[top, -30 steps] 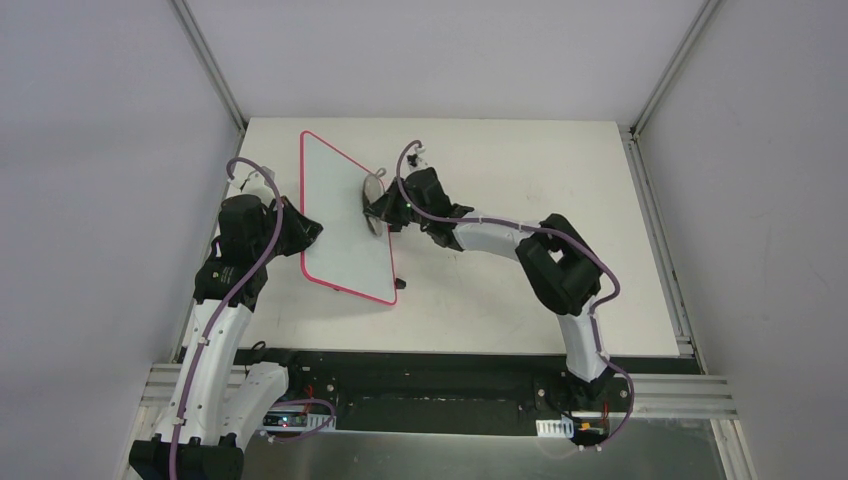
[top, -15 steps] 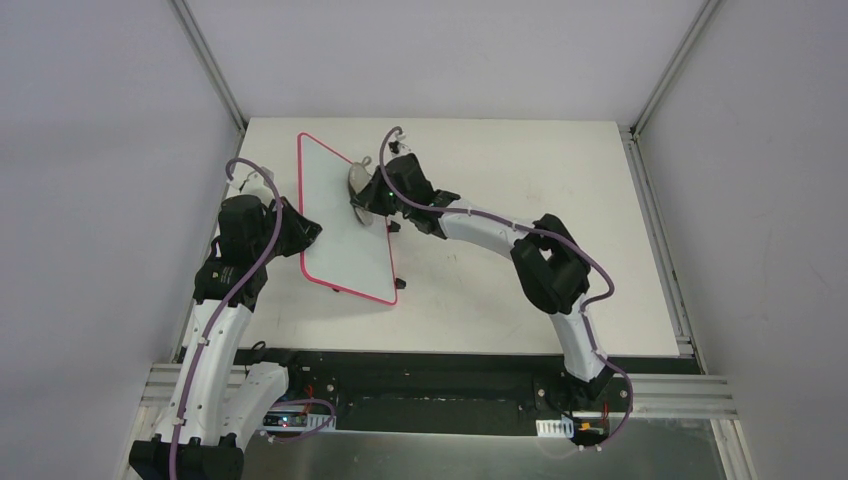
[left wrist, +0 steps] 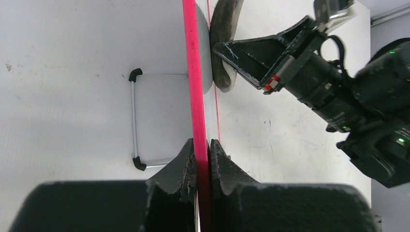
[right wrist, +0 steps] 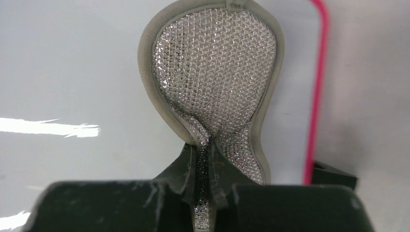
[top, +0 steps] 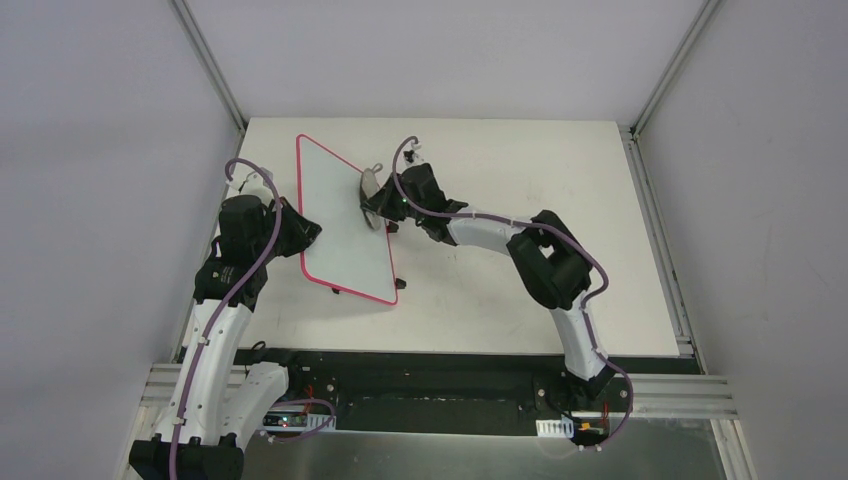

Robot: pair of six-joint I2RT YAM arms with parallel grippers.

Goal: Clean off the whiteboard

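The whiteboard (top: 340,220), white with a red-pink frame, stands tilted on the table's left half; its face looks wiped clean. My left gripper (top: 300,232) is shut on its left frame edge (left wrist: 195,87), seen edge-on in the left wrist view. My right gripper (top: 385,205) is shut on a grey peanut-shaped pad (top: 371,198) with a silvery mesh face (right wrist: 215,82), pressed flat against the board's right part (right wrist: 87,63). The pad also shows in the left wrist view (left wrist: 223,43), beside the frame.
A wire stand with black tips (left wrist: 135,121) props the board from behind. Black tabs (top: 400,284) sit at the board's lower right edge. The white table (top: 520,160) ends at grey walls and metal rails (top: 660,210).
My right gripper with the pad slid up and left across the board half a second ago, then back right and slightly down. The left gripper kept its hold; the board shifted slightly.
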